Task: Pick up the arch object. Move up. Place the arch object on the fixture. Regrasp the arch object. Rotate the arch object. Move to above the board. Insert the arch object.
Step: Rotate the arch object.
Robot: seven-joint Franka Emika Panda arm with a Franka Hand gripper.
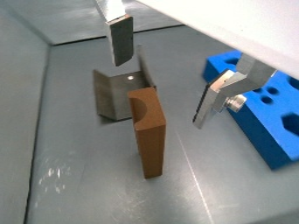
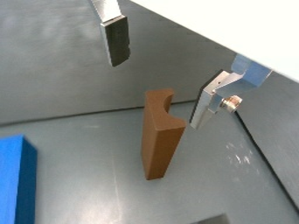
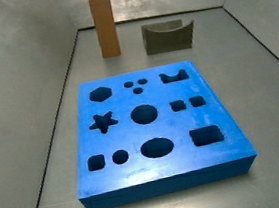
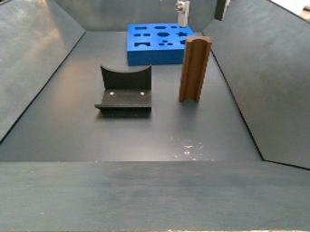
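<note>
Grey walled floor: arch object (image 4: 195,68) stands upright mid-frame beside fixture (image 4: 125,89); gripper (image 1: 167,73) hovers above, fingers wide, empty.

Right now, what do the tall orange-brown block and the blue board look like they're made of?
The arch object, standing upright under the open gripper, looks like matte plastic, possibly printed: even orange-brown, no grain. The board looks like matte blue plastic or dense foam: uniform colour, clean-cut holes. Neither is certain.

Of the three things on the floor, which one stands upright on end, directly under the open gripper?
The arch object, the orange-brown bar: it stands on end below the gripper, while the blue board lies flat and the fixture sits low.
</note>
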